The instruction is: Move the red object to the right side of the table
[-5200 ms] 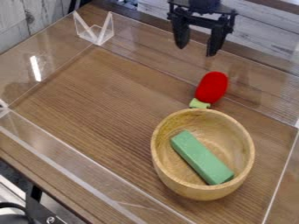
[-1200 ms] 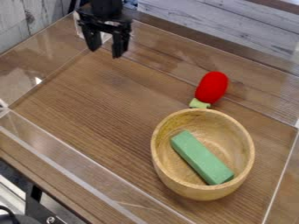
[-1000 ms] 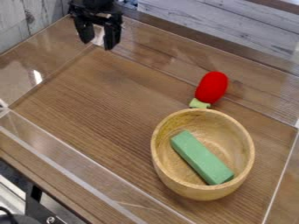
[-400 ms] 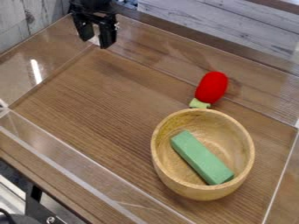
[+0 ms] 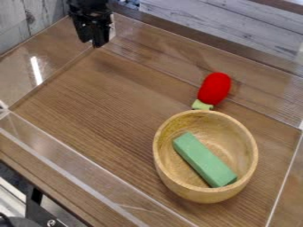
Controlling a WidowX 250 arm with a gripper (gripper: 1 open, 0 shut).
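The red object, a small rounded toy with a pale green stub, lies on the brown wooden table right of the middle, just beyond the bowl's rim. My gripper hangs far from it at the upper left, pointing down over the table's back left corner. Its dark fingers are together, closed or nearly so, with nothing between them.
A round light wooden bowl sits at the front right and holds a green rectangular block. Low clear acrylic walls edge the table. A white plank wall runs behind it.
The gripper has drifted a little left and lower in the back left corner, and its fingers now look closer together. The red object, bowl and block have not moved.
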